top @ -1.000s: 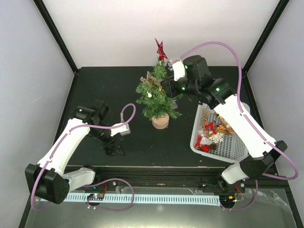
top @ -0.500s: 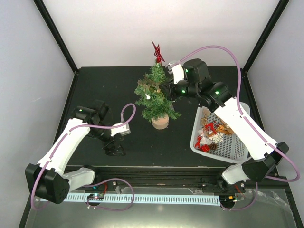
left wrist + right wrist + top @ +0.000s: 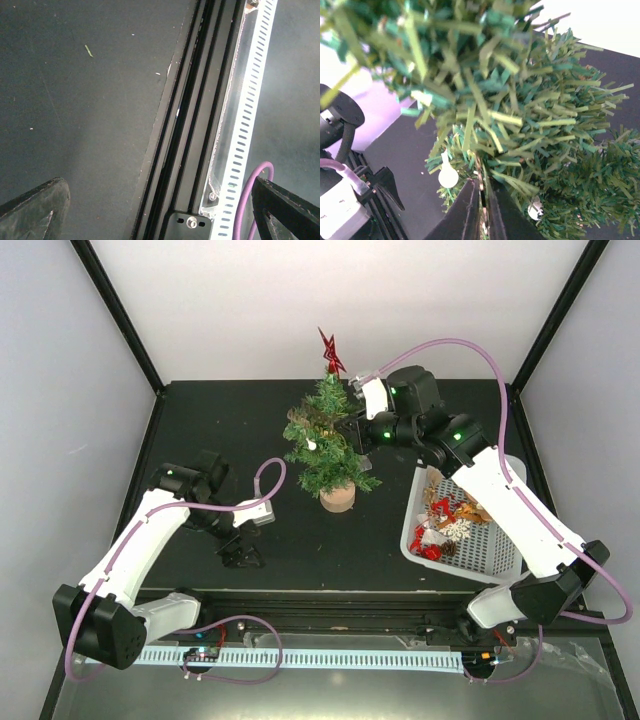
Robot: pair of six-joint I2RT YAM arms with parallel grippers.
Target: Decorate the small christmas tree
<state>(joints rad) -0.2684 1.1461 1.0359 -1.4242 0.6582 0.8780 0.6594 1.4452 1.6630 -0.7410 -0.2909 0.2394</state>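
The small christmas tree (image 3: 325, 445) stands on its wood disc base (image 3: 338, 498) at the table's middle, with a red star (image 3: 328, 348) on top and a white ball (image 3: 311, 443) hanging on it. My right gripper (image 3: 352, 428) is pushed into the tree's right side. In the right wrist view the right gripper (image 3: 481, 181) is almost shut on a thin striped ornament strip (image 3: 481, 192) among the green needles (image 3: 535, 125), next to a white ball (image 3: 448, 176). My left gripper (image 3: 240, 552) is open and empty, low over the table's near edge (image 3: 159, 187).
A white basket (image 3: 503, 558) with several ornaments (image 3: 445, 520) sits at the right, under the right arm. The black rail (image 3: 195, 125) and white slotted strip (image 3: 245, 115) run along the near table edge. A purple cable (image 3: 252, 200) loops by the left gripper.
The right gripper moved only slightly at the tree. The tree top and its star leaned slightly left. The left arm has not moved.
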